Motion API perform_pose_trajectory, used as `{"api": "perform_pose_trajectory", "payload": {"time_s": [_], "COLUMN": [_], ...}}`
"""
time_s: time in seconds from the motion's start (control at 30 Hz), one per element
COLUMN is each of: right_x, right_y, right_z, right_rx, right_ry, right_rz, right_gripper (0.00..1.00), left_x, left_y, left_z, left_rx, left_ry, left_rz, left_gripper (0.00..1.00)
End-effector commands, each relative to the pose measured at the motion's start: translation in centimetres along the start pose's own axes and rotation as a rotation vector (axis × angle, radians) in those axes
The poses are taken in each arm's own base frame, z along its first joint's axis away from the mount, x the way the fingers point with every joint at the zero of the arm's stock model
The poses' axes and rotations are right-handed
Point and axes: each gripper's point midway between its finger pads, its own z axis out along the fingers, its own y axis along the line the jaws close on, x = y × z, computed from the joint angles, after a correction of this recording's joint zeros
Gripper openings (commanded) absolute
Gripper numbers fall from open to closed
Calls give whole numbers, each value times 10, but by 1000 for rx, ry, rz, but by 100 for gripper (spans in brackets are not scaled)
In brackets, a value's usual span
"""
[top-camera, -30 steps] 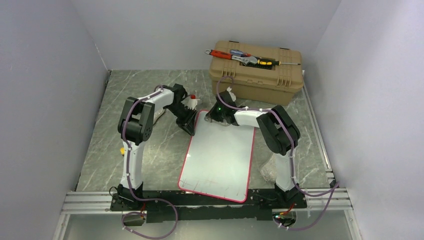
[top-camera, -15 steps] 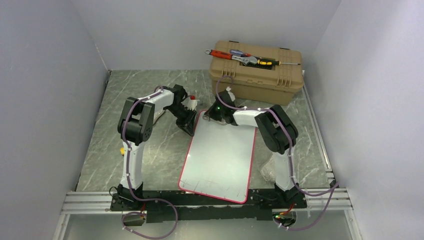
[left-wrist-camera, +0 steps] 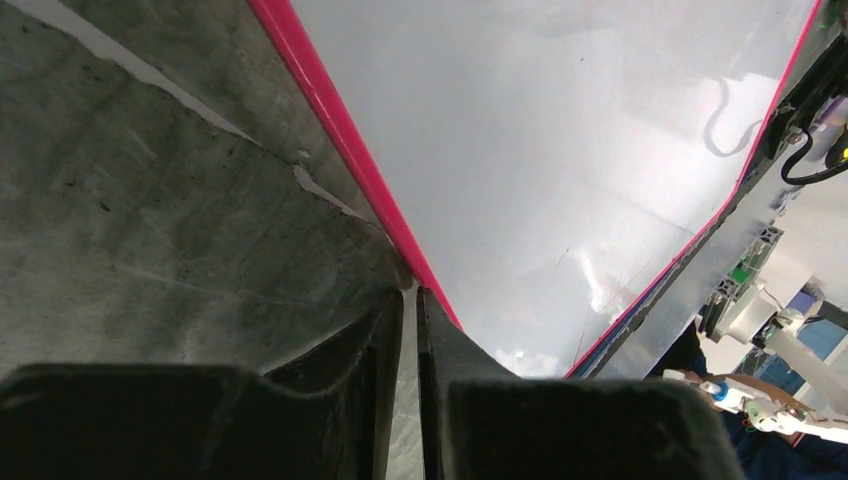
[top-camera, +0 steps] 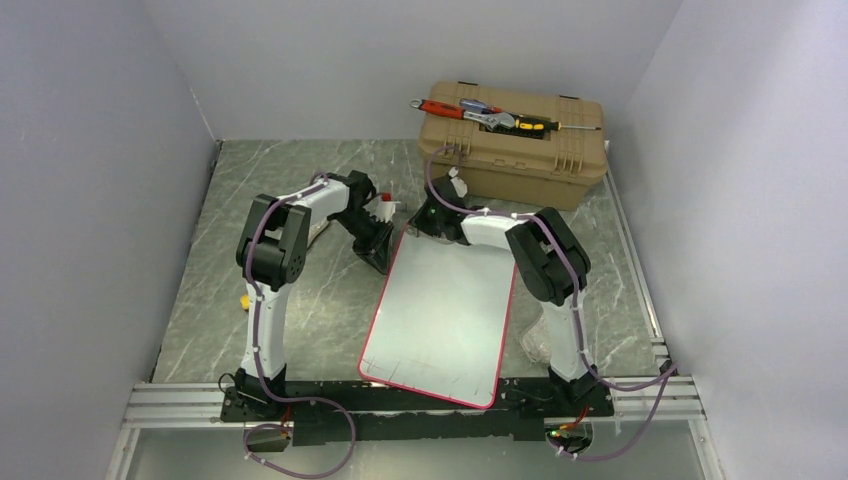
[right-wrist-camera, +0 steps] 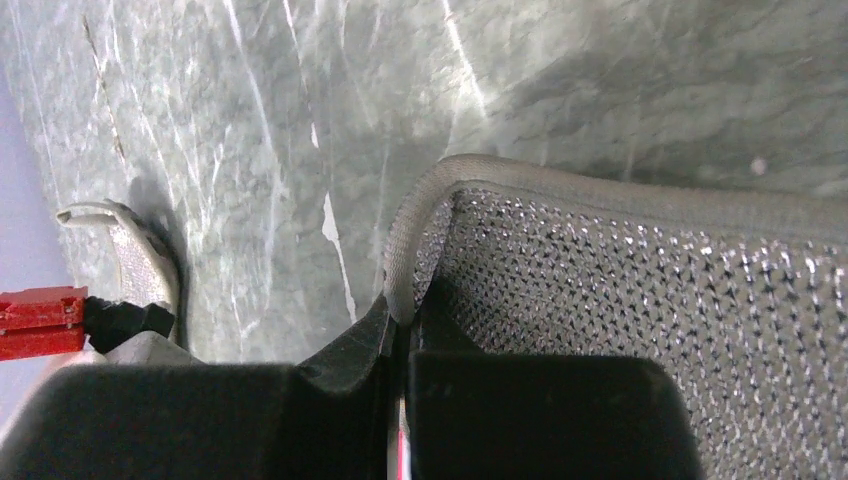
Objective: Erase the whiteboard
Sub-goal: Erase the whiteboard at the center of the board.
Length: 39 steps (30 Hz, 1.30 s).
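The whiteboard (top-camera: 440, 310), glossy white with a red rim, lies on the marble table between the arms; faint pen marks (top-camera: 430, 365) show near its near edge. My left gripper (top-camera: 383, 262) sits at the board's far left corner. In the left wrist view its jaws (left-wrist-camera: 410, 295) stand almost together, pinching the red rim of the whiteboard (left-wrist-camera: 560, 150). My right gripper (top-camera: 418, 228) is at the board's far edge, shut on the hem of a grey mesh cloth (right-wrist-camera: 650, 300), as the right wrist view (right-wrist-camera: 400, 310) shows.
A tan toolbox (top-camera: 515, 150) with hand tools (top-camera: 480, 112) on its lid stands at the back right. A red part (top-camera: 385, 200) sits on the left gripper. Another grey mesh cloth lies right of the board, and a small yellow item (top-camera: 245, 298) by the left arm.
The right gripper has slid left along the board's far edge with the cloth. The board's far end has shifted slightly. The left jaws have narrowed onto the rim.
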Motion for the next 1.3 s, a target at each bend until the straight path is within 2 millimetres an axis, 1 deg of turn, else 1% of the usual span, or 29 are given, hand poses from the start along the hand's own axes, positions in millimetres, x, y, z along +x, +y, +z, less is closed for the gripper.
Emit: {"api": "perform_pose_trajectory", "payload": {"time_s": [0.0,0.07,0.13,0.23,0.3,0.37,0.5,0.6,0.63,0.73,0.8,0.87,0.97,1.03,1.1,1.17,1.23,1.27], "right_x": [54,51,52,58,64,70,75,72,68,65,56,47,29,18,15,18,27,26], "right_y": [-61,-68,-74,-82,-88,-95,-97,-93,-93,-98,-100,-108,-131,-148,-153,-145,-124,-103], "right_z": [2,-3,-6,-6,-5,-6,-9,-15,-17,-29,-37,-50,-70,-77,-74,-60,-39,-27], "right_rx": [213,228,233,241,246,251,233,213,211,188,176,188,234,298,328,320,295,272], "right_ry": [118,108,112,128,142,153,177,181,175,215,211,194,141,95,85,89,106,104], "right_rz": [-60,-60,-55,-54,-42,-32,-15,-17,-16,5,7,6,3,-26,-35,-33,-60,-80], "right_gripper": [0,0,0,0,0,0,0,0,0,0,0,0,0,0,0,0,0,0], "left_x": [3,-3,-7,-6,-5,-6,0,7,9,15,17,21,26,26,25,26,26,25], "left_y": [5,-7,-19,-30,-33,-29,-3,13,16,24,29,33,34,32,32,31,30,29], "left_z": [-6,-17,-23,-16,-10,-3,16,26,28,32,35,38,39,39,38,38,38,38], "left_rx": [-71,-56,-33,-26,-17,-18,-82,-126,-131,-156,-166,-173,-170,-166,-167,-163,-157,-155], "left_ry": [21,-8,-35,-32,-27,-29,20,58,66,93,106,129,146,138,130,134,134,134], "left_rz": [75,102,138,179,180,174,154,121,115,95,89,78,72,78,84,81,78,77], "left_gripper": [21,24,28,31,32,32,32,32,32,31,31,31,29,27,25,24,22,22]}}
